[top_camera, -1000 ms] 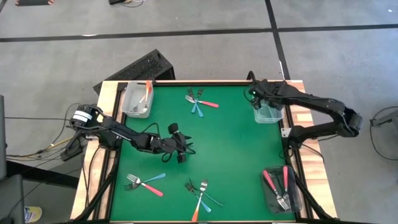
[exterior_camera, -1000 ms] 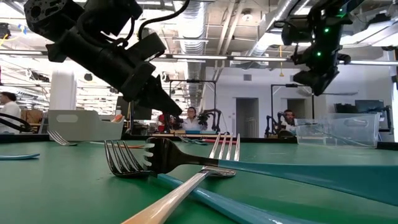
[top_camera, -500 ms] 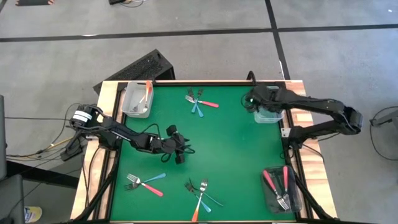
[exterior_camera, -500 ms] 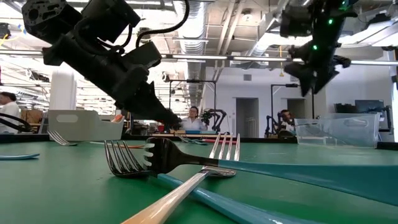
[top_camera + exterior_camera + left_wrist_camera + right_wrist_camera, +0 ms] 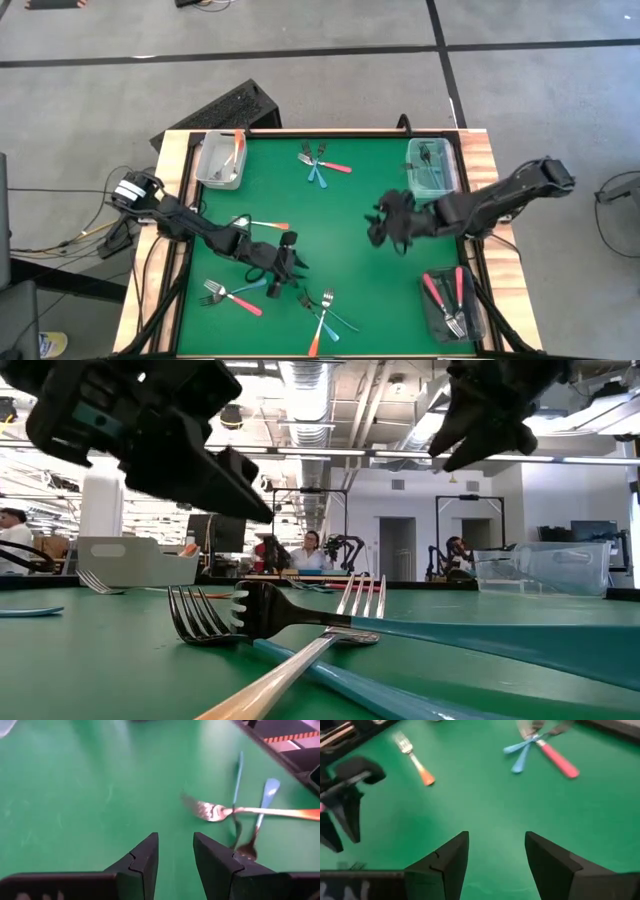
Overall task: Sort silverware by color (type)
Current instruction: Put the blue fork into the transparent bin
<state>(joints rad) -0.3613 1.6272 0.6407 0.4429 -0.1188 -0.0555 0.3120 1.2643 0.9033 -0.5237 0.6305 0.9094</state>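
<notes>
Right gripper (image 5: 385, 222) open, empty, over mid-table. Left gripper (image 5: 283, 262) part-open, empty, near the front forks (image 5: 322, 308). Bins partly filled: pink-handled forks (image 5: 445, 295) binned front-right; four loose clusters on the mat (image 5: 360, 200) remain.

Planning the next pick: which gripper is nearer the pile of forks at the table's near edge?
Left. The left gripper hovers right beside the fork pile, open and empty. The right gripper is farther off, over mid-table, also open.
</notes>
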